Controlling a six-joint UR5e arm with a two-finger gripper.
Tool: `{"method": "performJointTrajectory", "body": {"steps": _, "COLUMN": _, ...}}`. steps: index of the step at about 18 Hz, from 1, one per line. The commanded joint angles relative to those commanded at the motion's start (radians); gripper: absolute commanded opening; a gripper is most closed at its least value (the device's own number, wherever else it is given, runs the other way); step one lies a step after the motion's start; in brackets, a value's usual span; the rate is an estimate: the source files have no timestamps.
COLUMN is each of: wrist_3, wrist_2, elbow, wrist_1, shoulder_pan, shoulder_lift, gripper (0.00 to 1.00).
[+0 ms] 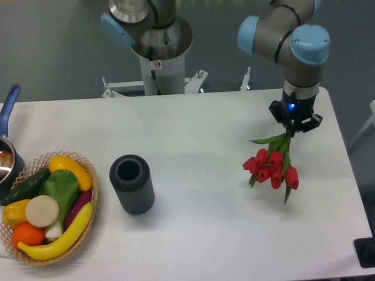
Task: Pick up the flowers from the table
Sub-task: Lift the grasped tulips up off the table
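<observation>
The flowers (271, 164) are a small bunch of red tulips with green stems and leaves, at the right side of the white table (205, 129). My gripper (295, 127) points down from above and is shut on the stem ends. The red heads hang below and to the left of the gripper. I cannot tell whether the heads still touch the tabletop. The fingertips show below the gripper body.
A dark grey cylindrical cup (132, 184) stands left of the middle. A wicker basket (89, 199) of toy fruit and vegetables sits at the front left. A pot with a blue handle (9, 105) is at the left edge. The arm's base (158, 52) stands behind the table.
</observation>
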State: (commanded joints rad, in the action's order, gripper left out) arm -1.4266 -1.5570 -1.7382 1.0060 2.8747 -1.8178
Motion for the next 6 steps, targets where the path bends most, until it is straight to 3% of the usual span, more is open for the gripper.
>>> {"method": "performJointTrajectory", "body": {"steps": 3, "wrist_3": 0.0, "wrist_2": 0.002, "elbow": 0.032, "wrist_1": 0.062, "shoulder_pan": 0.002, "shoulder_lift": 0.002, "gripper": 0.05}}
{"method": "performJointTrajectory", "body": {"steps": 6, "wrist_3": 0.0, "wrist_2": 0.002, "elbow": 0.034, "wrist_1": 0.063, "shoulder_pan": 0.002, "shoulder_lift": 0.005, "gripper": 0.04}}
